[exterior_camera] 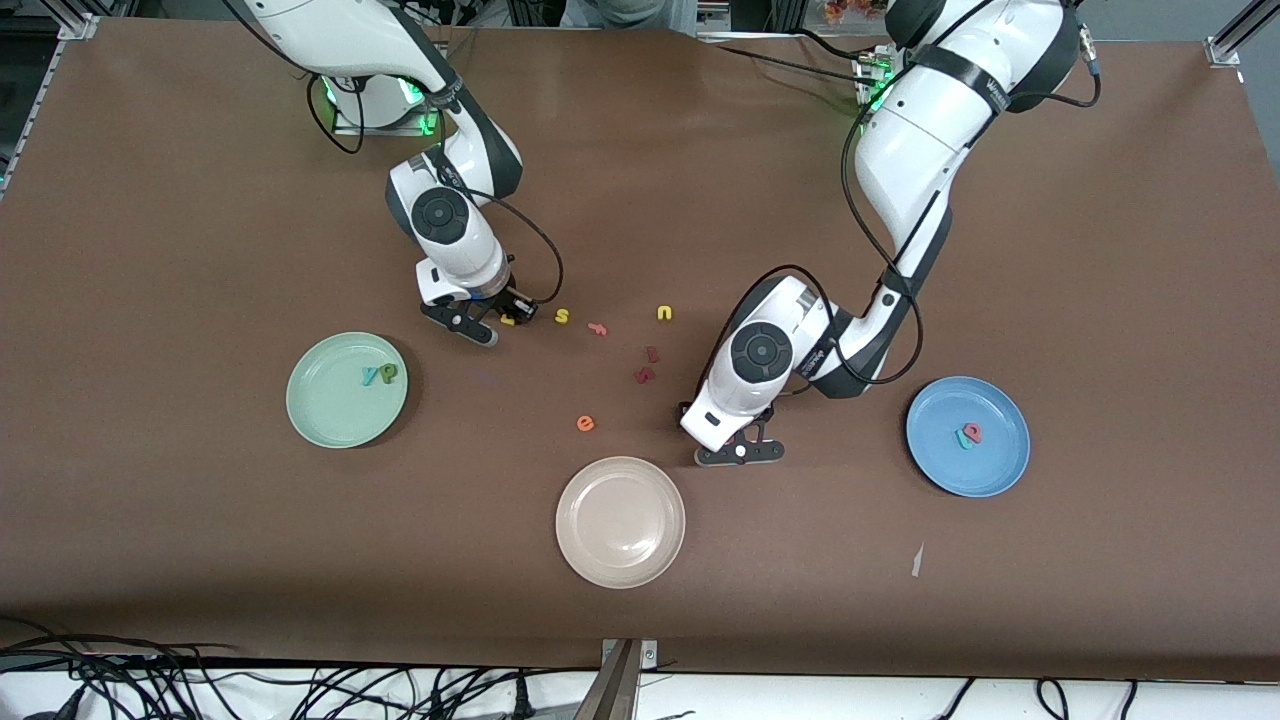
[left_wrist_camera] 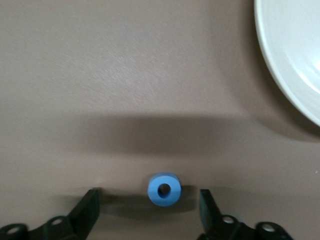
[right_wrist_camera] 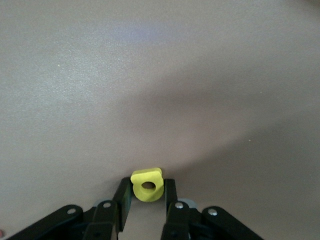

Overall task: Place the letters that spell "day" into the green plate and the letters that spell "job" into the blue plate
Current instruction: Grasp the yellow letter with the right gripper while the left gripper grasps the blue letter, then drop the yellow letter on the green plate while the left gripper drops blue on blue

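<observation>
The yellow "a" point(right_wrist_camera: 147, 185) lies on the table with my right gripper point(right_wrist_camera: 148, 194) closing on it, one finger on each side; the front view shows the right gripper point(exterior_camera: 507, 318) low over the table. The blue ring "o" point(left_wrist_camera: 164, 189) lies flat between the wide-open fingers of my left gripper point(left_wrist_camera: 150, 209), touching neither. My left hand point(exterior_camera: 740, 450) hides the "o" in the front view. The green plate point(exterior_camera: 330, 415) holds the teal "y" point(exterior_camera: 370, 376) and the olive "d" point(exterior_camera: 388, 371). On the blue plate point(exterior_camera: 990, 470) lie the pink "b" point(exterior_camera: 971, 431) and the teal "j" point(exterior_camera: 962, 441).
A beige plate point(exterior_camera: 620, 521) sits nearest the front camera, beside my left hand, its rim point(left_wrist_camera: 295, 65) in the left wrist view. Loose letters lie mid-table: yellow "s" point(exterior_camera: 562, 316), yellow "u" point(exterior_camera: 664, 313), a pink letter point(exterior_camera: 598, 327), two dark red ones point(exterior_camera: 645, 374), orange "e" point(exterior_camera: 585, 423).
</observation>
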You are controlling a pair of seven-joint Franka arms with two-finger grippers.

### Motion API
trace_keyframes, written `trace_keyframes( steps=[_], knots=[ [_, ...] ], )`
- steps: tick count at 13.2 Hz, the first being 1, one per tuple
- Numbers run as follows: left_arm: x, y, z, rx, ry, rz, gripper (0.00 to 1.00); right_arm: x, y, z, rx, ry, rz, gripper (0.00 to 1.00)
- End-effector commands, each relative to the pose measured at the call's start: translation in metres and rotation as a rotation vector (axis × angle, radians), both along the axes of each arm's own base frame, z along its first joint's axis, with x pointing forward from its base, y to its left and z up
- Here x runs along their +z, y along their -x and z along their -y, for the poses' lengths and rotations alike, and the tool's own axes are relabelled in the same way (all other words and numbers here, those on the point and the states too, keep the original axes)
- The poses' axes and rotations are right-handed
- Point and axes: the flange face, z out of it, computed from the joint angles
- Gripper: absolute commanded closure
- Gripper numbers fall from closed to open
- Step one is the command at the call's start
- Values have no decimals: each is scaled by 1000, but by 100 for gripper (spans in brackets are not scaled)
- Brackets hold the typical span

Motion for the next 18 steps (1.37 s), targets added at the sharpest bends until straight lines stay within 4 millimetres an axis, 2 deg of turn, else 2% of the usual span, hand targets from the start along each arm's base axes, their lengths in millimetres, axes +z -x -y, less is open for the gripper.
trace_keyframes(
  steps=[1,4,7,11,13,15,16,18],
  knots=[
    [0,-2,10,1,-19,12,32,-4,5,-1,9,4,6,80],
    [-2,-2,8,10,-21,11,48,3,2,-2,20,2,12,80],
    [-3,-1,9,28,-25,11,70,32,-15,11,68,17,1,81],
    [-9,-1,8,33,-49,17,92,74,-52,71,165,44,-55,81],
    [5,-6,0,41,-59,14,97,82,-70,121,233,53,-62,81],
    [34,-27,-52,84,-124,-48,100,96,-88,170,316,59,-70,81],
    [49,-36,-71,86,-132,-42,99,105,-100,192,356,61,-71,81],
    [52,-50,-124,90,-156,-90,98,112,-112,223,403,59,-69,80]
  ],
)
